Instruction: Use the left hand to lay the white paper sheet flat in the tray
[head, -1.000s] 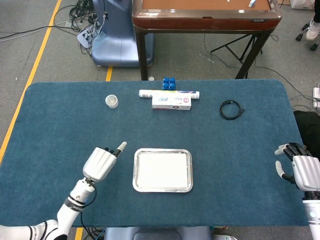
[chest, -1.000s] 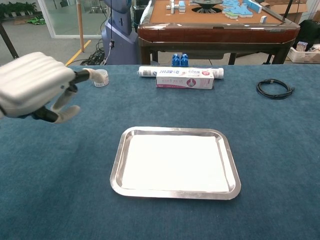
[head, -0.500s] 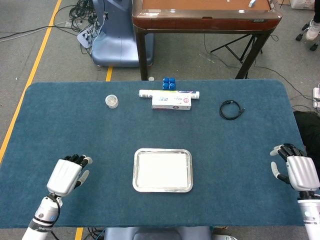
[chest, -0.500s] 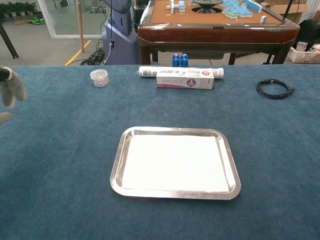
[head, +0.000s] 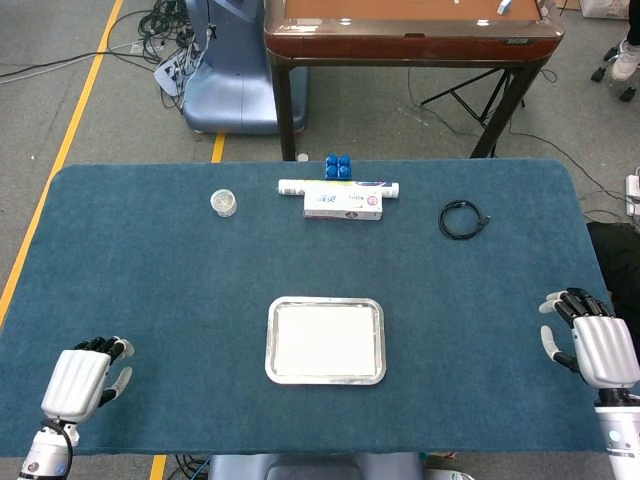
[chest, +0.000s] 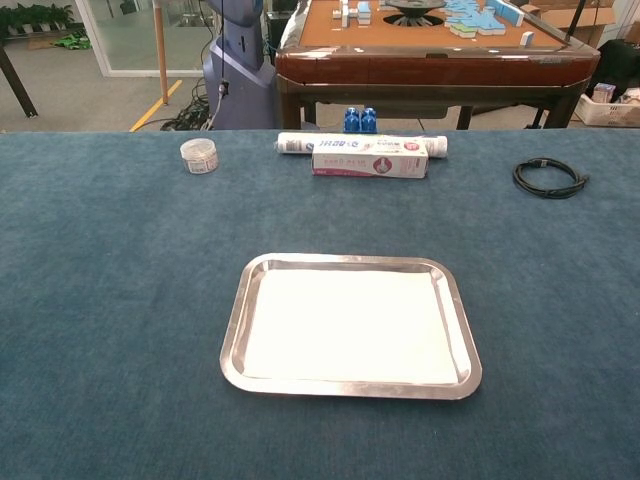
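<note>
The white paper sheet (head: 326, 338) (chest: 350, 325) lies flat inside the shiny metal tray (head: 325, 301) (chest: 233, 345) near the table's front middle. My left hand (head: 79, 382) hovers at the front left corner of the table, far left of the tray, holding nothing, its fingers slightly bent and apart. My right hand (head: 595, 343) is at the front right edge, empty with fingers apart. Neither hand shows in the chest view.
At the back of the blue table lie a toothpaste box (head: 343, 206) (chest: 369, 159), a white tube (head: 335, 187), a blue block (head: 339, 166), a small round jar (head: 224, 202) (chest: 199, 155) and a coiled black cable (head: 463, 219) (chest: 549, 176). A brown table stands beyond.
My left hand has pulled back from beside the tray's left edge to the front left corner and left the chest view. The paper and tray have stayed still.
</note>
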